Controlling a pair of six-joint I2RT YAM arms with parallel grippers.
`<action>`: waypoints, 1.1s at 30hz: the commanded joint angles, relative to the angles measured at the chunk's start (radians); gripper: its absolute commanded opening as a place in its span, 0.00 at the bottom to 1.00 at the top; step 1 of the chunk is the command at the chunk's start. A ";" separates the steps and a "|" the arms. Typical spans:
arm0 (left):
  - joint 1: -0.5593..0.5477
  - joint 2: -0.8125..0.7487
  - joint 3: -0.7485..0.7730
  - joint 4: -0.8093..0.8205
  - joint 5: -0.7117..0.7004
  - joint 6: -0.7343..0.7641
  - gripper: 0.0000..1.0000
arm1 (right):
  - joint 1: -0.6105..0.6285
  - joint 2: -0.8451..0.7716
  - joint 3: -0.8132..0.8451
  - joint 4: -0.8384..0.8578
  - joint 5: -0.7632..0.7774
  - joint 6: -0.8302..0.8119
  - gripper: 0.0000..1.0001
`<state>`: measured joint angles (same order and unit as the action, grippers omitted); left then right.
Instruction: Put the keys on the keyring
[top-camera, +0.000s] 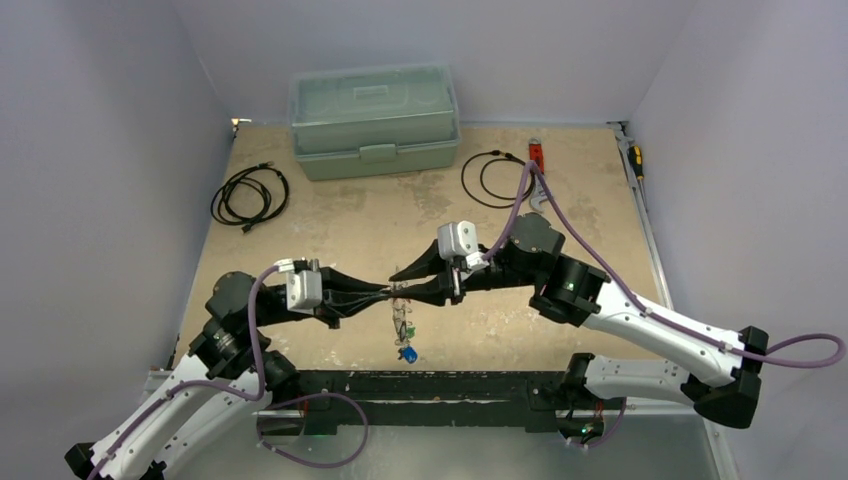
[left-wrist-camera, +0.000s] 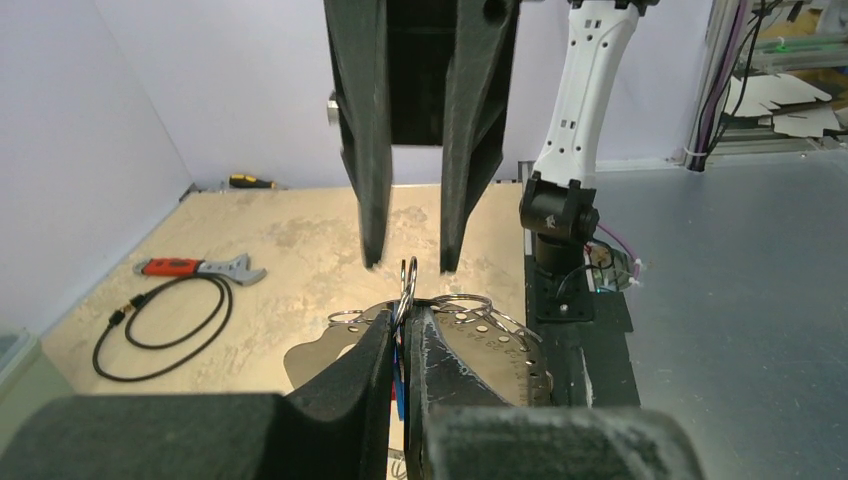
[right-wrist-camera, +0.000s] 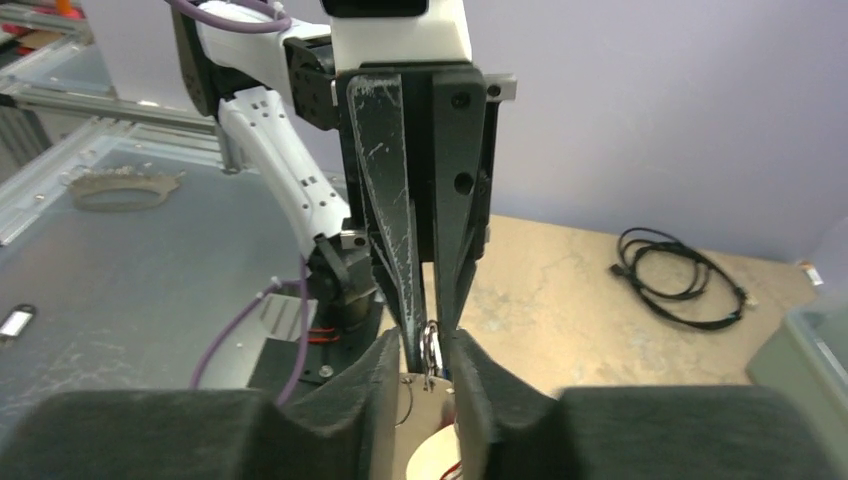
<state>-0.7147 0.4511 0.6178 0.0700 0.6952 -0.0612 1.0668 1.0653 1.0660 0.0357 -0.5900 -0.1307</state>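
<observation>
My left pincer is clenched on the keyring, which stands upright over mid-worktop. My right pincer is released, tip to tip with the left, one finger on each side of the keyring. The keys are bunched just below the meeting tips, the blue one nearest my bases.

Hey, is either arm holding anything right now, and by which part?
The left gripper pinches the keyring by one side of its rim. The right gripper is open around the opposite side, not holding it.
</observation>
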 joint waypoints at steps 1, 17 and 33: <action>0.000 0.012 0.044 -0.011 -0.028 0.013 0.00 | 0.004 -0.060 0.069 -0.058 0.072 -0.029 0.36; 0.000 0.036 0.056 -0.031 -0.035 0.011 0.00 | 0.022 0.117 0.375 -0.589 0.154 -0.187 0.44; 0.000 0.052 0.061 -0.039 -0.032 0.011 0.00 | 0.044 0.180 0.432 -0.675 0.210 -0.209 0.18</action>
<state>-0.7147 0.5014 0.6266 -0.0185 0.6708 -0.0586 1.1019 1.2419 1.4548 -0.6304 -0.4053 -0.3279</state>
